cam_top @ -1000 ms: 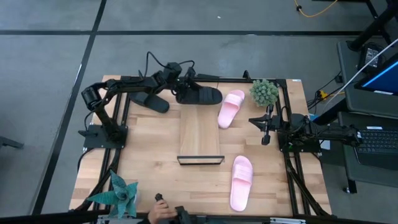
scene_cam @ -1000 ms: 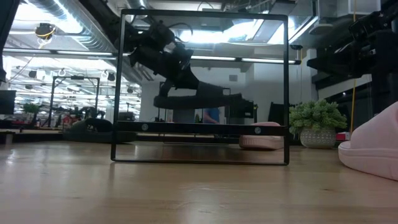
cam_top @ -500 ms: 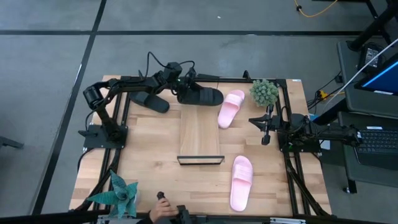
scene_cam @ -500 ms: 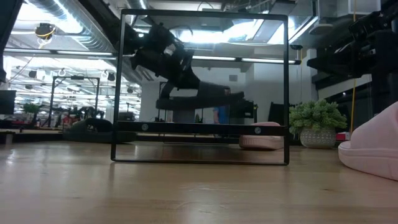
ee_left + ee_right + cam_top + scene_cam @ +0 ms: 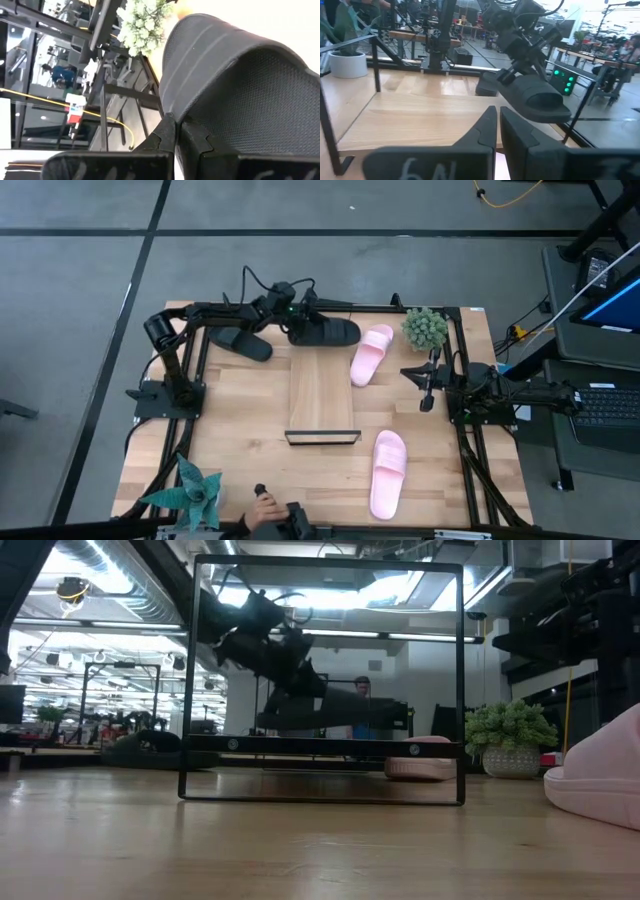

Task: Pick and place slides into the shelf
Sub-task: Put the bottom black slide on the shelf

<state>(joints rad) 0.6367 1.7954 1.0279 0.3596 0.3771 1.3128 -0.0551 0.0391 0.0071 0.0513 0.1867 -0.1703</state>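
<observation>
My left gripper (image 5: 297, 320) is shut on a black slide (image 5: 326, 332) and holds it in the air over the far end of the shelf (image 5: 322, 395). From the right wrist view, the black slide (image 5: 532, 97) hangs above the board. A second black slide (image 5: 246, 343) lies on the table, left of the shelf's far end. One pink slide (image 5: 372, 353) lies right of the shelf. Another pink slide (image 5: 388, 471) lies near the front right. My right gripper (image 5: 428, 398) waits shut at the table's right side. My left gripper pinches the edge of the black slide's strap (image 5: 172, 107) on its heel side, between its two fingers. One finger lies on the ribbed outer face and the other on the textured inner face. The fingers slant down from the table's far left. The slide is lifted clear, roughly level.
Black wire rails stand at the shelf's near end (image 5: 322, 437) and frame the low view (image 5: 322, 680). A potted plant (image 5: 425, 328) stands at the far right and another (image 5: 195, 492) at the near left. A person's hand (image 5: 262, 508) shows at the front edge.
My left gripper has gone down a little and slightly toward the table's right edge, still shut on the black slide. The slide has sunk with it toward the shelf's far end, staying clear of the board.
</observation>
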